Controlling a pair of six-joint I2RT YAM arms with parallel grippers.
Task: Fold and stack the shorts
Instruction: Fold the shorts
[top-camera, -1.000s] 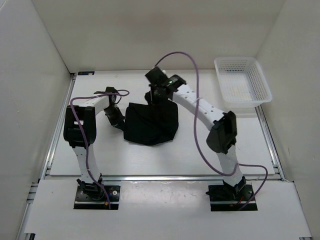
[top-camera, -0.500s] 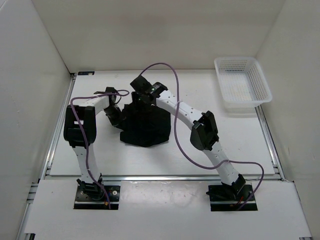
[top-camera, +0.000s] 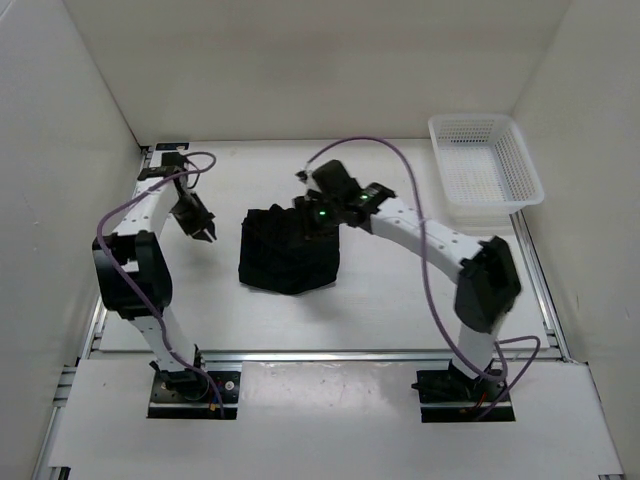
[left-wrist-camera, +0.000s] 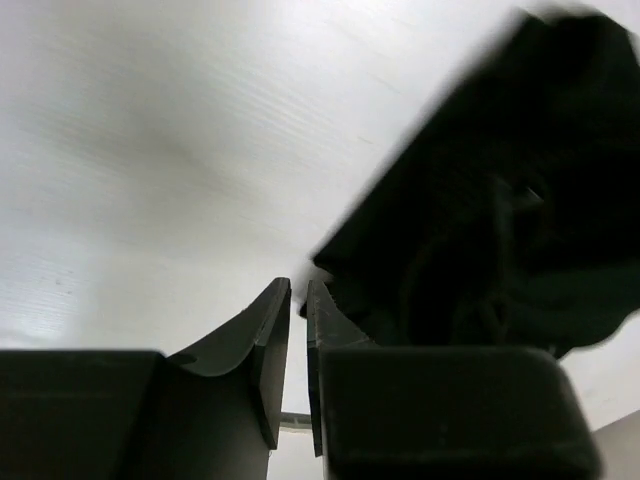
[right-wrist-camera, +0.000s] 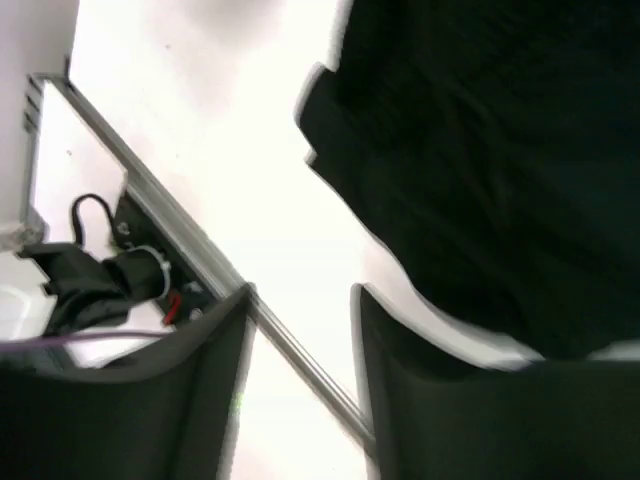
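The black shorts (top-camera: 290, 250) lie in a folded bundle in the middle of the table. My left gripper (top-camera: 205, 232) hovers left of the shorts, apart from them, with its jaws almost together and nothing between them. In the left wrist view (left-wrist-camera: 298, 292) the shorts (left-wrist-camera: 500, 200) lie beyond and to the right of the fingertips. My right gripper (top-camera: 303, 210) is over the bundle's far edge. In the right wrist view (right-wrist-camera: 303, 295) its jaws stand open and empty, with the shorts (right-wrist-camera: 500, 150) at the upper right.
A white mesh basket (top-camera: 485, 170) stands at the far right corner. Metal rails (top-camera: 105, 290) run along the table's sides. The left arm's purple cable (top-camera: 120, 215) loops above the left side. White walls enclose the table.
My left gripper has drawn back from the shorts' left edge toward the far left. My right arm swept left over the shorts, then back right. The bundle looks slightly narrower.
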